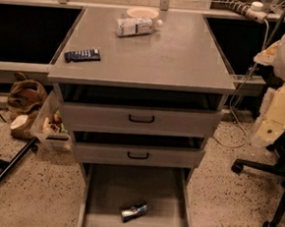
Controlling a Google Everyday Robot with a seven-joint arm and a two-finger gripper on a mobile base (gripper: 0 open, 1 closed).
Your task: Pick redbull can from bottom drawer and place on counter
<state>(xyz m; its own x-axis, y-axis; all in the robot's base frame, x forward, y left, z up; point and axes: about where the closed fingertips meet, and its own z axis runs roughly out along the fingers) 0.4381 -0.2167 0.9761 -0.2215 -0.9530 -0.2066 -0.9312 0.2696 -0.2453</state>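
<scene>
The redbull can (134, 211) lies on its side on the flat grey floor of the bottom drawer (102, 191), which is pulled out, near the front middle. The counter (176, 54) is the broad grey top of the cabinet. My arm comes in at the right edge as pale cream and white parts, and its gripper (269, 126) hangs to the right of the cabinet, higher than the counter. It is well above and to the right of the can and touches nothing.
On the counter lie a white labelled plastic bottle (134, 26), a pale bowl (142, 12) behind it and a dark blue remote-like bar (82, 55) at the left. Two upper drawers with black handles stand slightly open. An office chair base (269, 194) is at right, bags and a bin at left.
</scene>
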